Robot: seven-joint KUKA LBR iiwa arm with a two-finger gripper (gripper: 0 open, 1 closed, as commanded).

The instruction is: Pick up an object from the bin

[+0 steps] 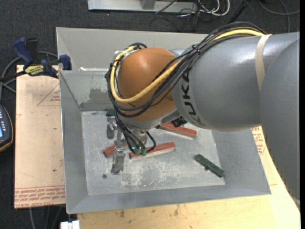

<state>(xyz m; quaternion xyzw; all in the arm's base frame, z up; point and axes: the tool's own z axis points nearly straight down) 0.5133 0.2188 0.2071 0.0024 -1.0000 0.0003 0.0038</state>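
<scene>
My gripper (pixel 115 147) hangs under the orange dome at the left middle of the bin and is open. One metal finger (pixel 117 162) stands toward the front and the other (pixel 112 128) toward the back. A long red-orange stick (pixel 157 149) lies flat on the bin floor, and its left end passes between the two fingers. A second red-orange stick (pixel 181 130) lies just behind it, partly hidden under the arm. Nothing is lifted.
A dark green strip (pixel 208 166) lies on the floor toward the front right, apart from the gripper. The arm and its dome cover the back and right of the bin. White grit is scattered over the floor near the front wall.
</scene>
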